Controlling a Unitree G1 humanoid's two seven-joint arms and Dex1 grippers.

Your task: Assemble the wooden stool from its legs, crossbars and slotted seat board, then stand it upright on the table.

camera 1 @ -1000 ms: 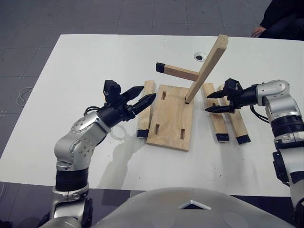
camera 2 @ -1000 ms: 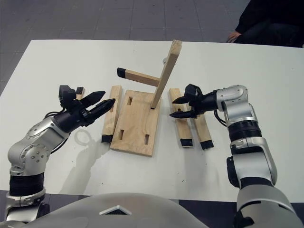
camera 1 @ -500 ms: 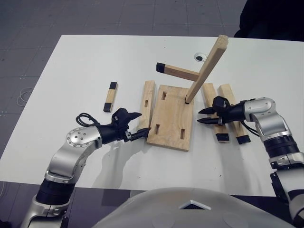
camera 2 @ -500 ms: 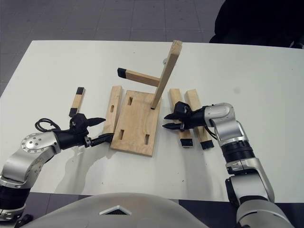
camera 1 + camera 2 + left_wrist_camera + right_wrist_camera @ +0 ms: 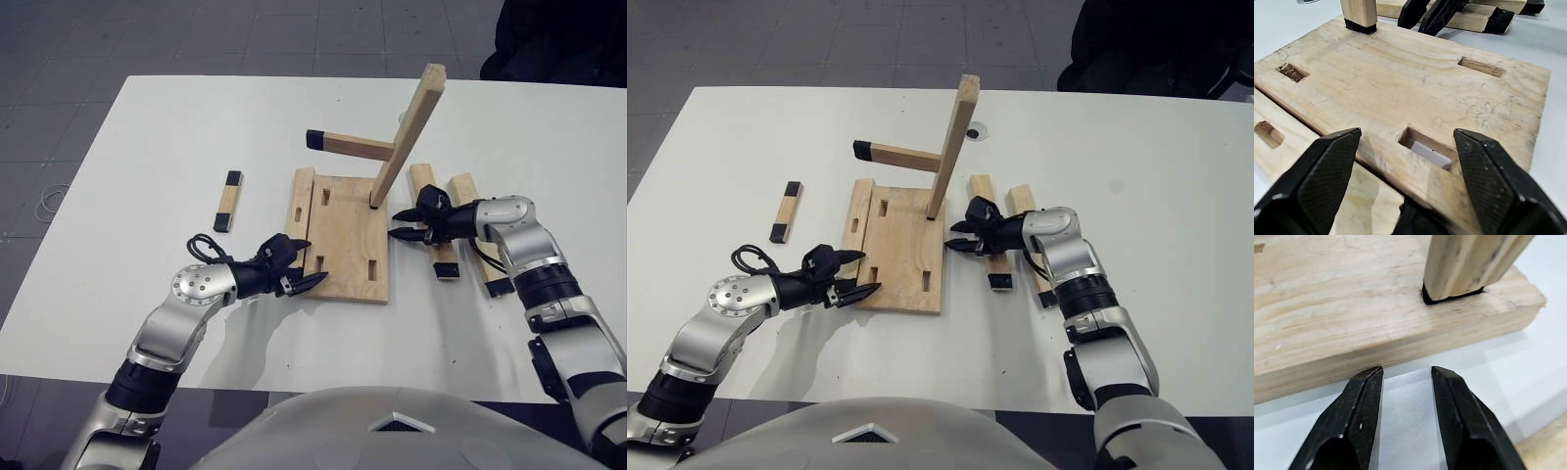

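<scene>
Pale slotted wooden seat board [image 5: 345, 240] flat on the white table [image 5: 147, 147], between my empty pincers.
Its long axis runs away from me; left pincer [image 5: 310, 266] gapes around its near-left edge, right pincer [image 5: 394, 224] gapes, seemingly just off its right edge.

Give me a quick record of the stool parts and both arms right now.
seat board: flat on table, four slots
upright leg: standing in far right slot, crossbar sticking out
loose legs: one against board's left edge, two to its right
short crossbar: apart, left
left jaws: open, at board's near left corner
right jaws: open, by board's right edge near upright leg
</scene>
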